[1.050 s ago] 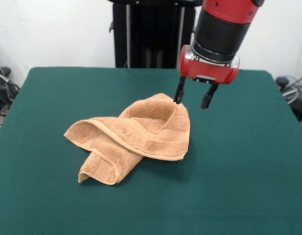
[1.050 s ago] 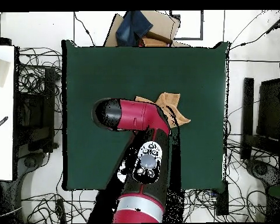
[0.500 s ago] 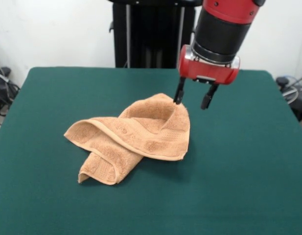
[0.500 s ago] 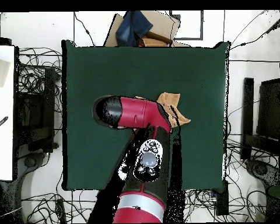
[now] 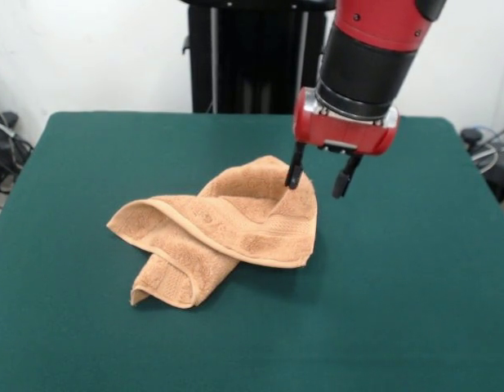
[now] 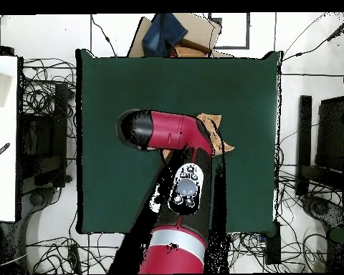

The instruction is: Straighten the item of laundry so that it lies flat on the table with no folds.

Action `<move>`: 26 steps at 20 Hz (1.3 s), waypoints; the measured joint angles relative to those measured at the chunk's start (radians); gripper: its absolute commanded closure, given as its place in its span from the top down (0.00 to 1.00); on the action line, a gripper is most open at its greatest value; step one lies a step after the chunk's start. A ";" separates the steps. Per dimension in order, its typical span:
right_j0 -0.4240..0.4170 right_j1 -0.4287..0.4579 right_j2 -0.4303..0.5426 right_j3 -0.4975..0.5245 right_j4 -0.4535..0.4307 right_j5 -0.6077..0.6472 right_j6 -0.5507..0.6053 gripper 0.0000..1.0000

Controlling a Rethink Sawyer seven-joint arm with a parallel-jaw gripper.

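The item of laundry (image 5: 223,229) is a light orange-tan terry towel, crumpled and folded over itself near the middle of the dark green table (image 5: 415,310). My gripper (image 5: 317,180) hangs open over the towel's far right edge, its left finger (image 5: 293,172) well above the fabric and the right one beyond the edge, holding nothing. From overhead the arm covers most of the towel (image 6: 216,134), and only one corner peeks out on the arm's right side.
In the overhead view a cardboard box with a blue cloth (image 6: 169,32) sits beyond the table's top edge. Cables lie on the floor on both sides. A white surface (image 6: 3,136) stands at the left.
The gripper has stayed at the same height and shifted a little toward the towel. The towel has not moved.
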 measured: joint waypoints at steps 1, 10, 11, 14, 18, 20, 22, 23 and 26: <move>-0.001 0.002 0.000 -0.004 0.000 0.000 0.000 1.00; -0.009 0.032 0.005 -0.056 0.000 0.001 0.000 1.00; -0.011 0.034 0.006 -0.060 0.001 0.003 0.000 1.00; -0.015 0.034 0.008 -0.067 0.007 0.011 0.000 1.00; -0.014 0.014 0.009 -0.053 0.027 0.047 0.000 1.00; -0.012 -0.005 0.009 -0.032 0.033 0.063 0.000 1.00; -0.007 -0.030 0.009 -0.003 0.037 0.082 0.000 1.00; -0.005 -0.039 0.009 0.008 0.038 0.088 0.000 1.00; 0.007 -0.075 0.009 0.060 0.050 0.099 0.000 1.00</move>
